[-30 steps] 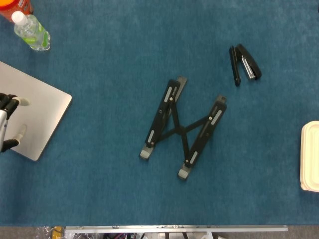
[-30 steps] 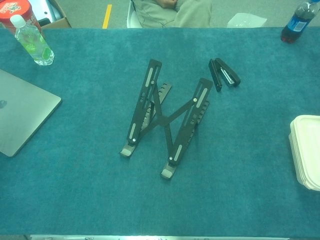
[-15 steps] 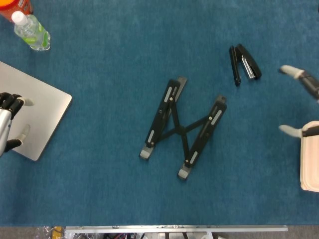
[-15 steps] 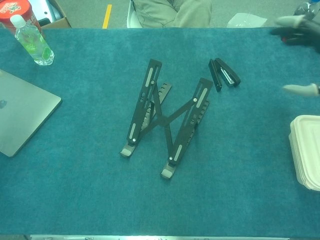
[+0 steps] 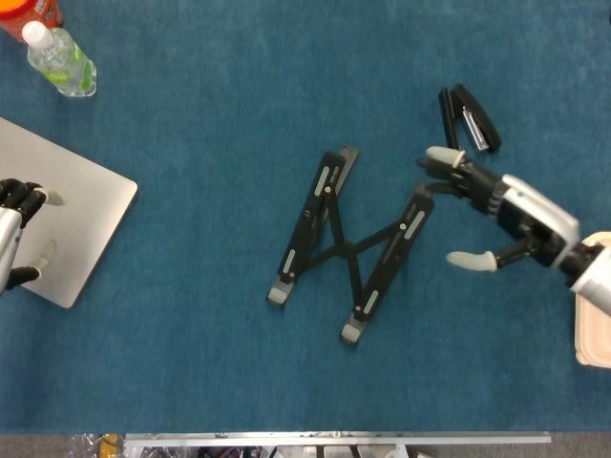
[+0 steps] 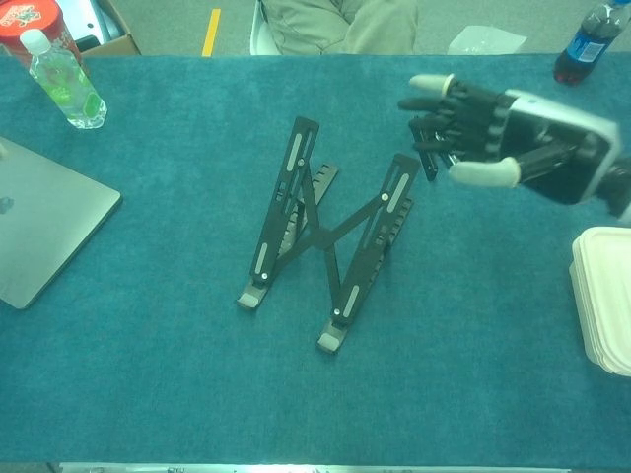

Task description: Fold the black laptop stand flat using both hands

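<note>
Standing unfolded mid-table on blue cloth, black laptop stand (image 5: 348,246), untouched. Hovering just right of its upper end, right hand (image 5: 489,205), fingers spread, empty, partly hiding stapler (image 5: 469,121) in chest view. Cut off at frame edge, left hand (image 5: 13,237) over laptop (image 5: 78,219), fingers apart, holding nothing.

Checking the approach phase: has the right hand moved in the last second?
Yes. The right hand came in from the right edge toward the laptop stand; it is now just right of the stand's right rail, below the stapler.
</note>
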### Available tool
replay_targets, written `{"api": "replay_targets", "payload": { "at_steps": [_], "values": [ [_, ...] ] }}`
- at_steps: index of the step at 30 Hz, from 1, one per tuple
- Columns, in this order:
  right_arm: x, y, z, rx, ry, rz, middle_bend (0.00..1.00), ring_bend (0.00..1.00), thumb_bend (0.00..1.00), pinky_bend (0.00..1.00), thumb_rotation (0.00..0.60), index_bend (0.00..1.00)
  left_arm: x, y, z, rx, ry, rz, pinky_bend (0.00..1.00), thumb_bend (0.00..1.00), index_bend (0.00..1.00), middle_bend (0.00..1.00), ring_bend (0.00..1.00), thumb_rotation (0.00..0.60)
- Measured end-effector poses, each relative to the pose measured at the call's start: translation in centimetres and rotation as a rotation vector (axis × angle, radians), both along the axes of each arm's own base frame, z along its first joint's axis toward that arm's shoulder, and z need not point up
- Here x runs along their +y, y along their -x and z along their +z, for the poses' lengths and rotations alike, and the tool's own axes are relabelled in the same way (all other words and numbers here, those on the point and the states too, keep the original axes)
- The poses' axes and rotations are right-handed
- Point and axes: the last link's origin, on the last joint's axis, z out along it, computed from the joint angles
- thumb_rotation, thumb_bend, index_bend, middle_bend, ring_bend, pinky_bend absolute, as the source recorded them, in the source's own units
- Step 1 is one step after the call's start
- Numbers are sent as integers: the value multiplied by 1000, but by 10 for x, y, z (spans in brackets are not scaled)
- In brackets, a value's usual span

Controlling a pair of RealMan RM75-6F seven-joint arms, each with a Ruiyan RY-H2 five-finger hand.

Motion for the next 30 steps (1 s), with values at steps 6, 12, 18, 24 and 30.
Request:
{"api": "replay_targets", "payload": {
  "at_steps": [6, 12, 18, 24, 30],
  "values": [
    [-5, 3, -28, -6, -29, -53, 70, 1, 153, 74, 600, 0, 2, 4, 0, -1, 13, -2, 263, 334, 331, 347, 265, 600],
    [-6, -1, -39, -24, -56, -53, 70, 2, 155, 74, 600, 0, 3, 5, 0, -4, 14, -5, 263, 334, 331, 347, 265, 600],
    [2, -12, -42, -84, -107, -29, 70, 2, 155, 74, 600, 0, 5, 8, -1, -25, 20, 8, 263, 334, 331, 348, 265, 600],
    [11, -23, -40, -135, -148, 6, 70, 1, 155, 74, 600, 0, 9, 9, -4, -111, 59, 36, 263, 334, 330, 349, 265, 600],
    [21, -31, -36, -168, -172, 38, 70, 2, 155, 74, 600, 0, 16, 6, -11, -258, 141, 78, 269, 334, 305, 348, 265, 600]
  ]
}}
